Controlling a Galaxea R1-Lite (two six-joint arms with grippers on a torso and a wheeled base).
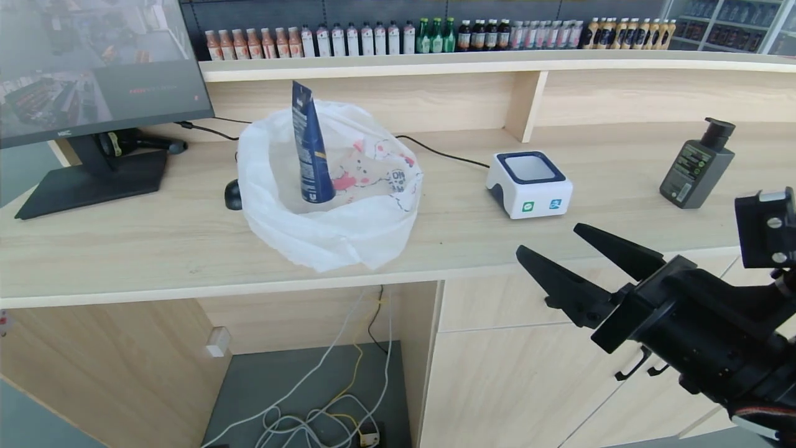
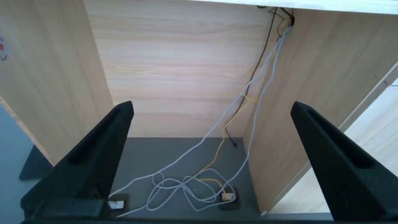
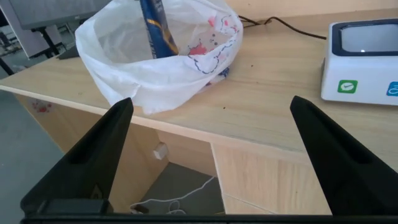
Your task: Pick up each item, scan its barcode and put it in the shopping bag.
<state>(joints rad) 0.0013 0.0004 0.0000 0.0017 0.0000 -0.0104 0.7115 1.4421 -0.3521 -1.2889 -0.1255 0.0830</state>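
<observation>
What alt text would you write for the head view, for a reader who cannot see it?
A white shopping bag sits on a wooden counter with a blue tube standing inside it. To its right are a white scanner and, farther right, a dark pump bottle. The open right end effector hovers in front of the counter.

The shopping bag [image 1: 323,239] is white with red pictures, the tube [image 1: 309,149] dark blue, the scanner [image 1: 528,186] white and blue, the bottle [image 1: 695,169] grey

Head view looks down over the worktop [image 1: 124,249]; right wrist view, nearer, shares its shopping bag [image 3: 155,81]; left wrist view faces cables [image 2: 180,186] beneath.
</observation>
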